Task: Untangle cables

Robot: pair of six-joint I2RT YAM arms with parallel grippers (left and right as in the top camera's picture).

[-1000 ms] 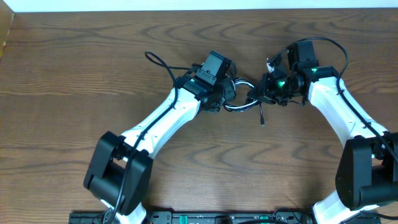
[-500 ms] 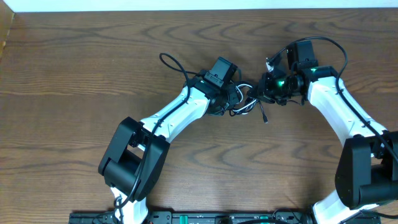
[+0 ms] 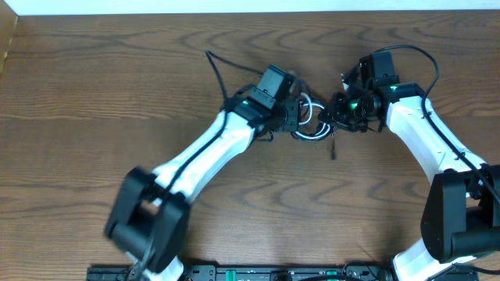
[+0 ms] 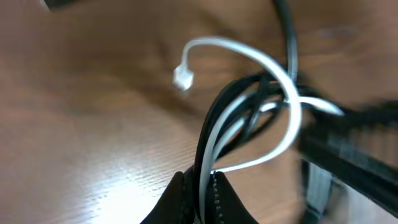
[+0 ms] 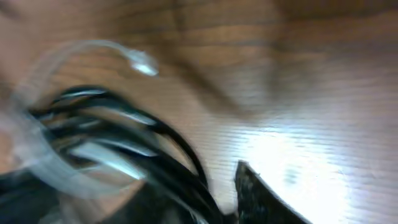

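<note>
Left tool (image 4: 198, 185) is clamped narrowly on the black-and-white cables (image 4: 211, 134), bundled toward two o'clock from the middle of the surface (image 3: 94, 94). At the bundle's three o'clock, the right tool (image 3: 337, 117) is blurred; its state cannot be told.

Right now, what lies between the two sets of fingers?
The tangled black and white cables fill that gap between left fingers and right fingers, clearest in the overhead view.
</note>
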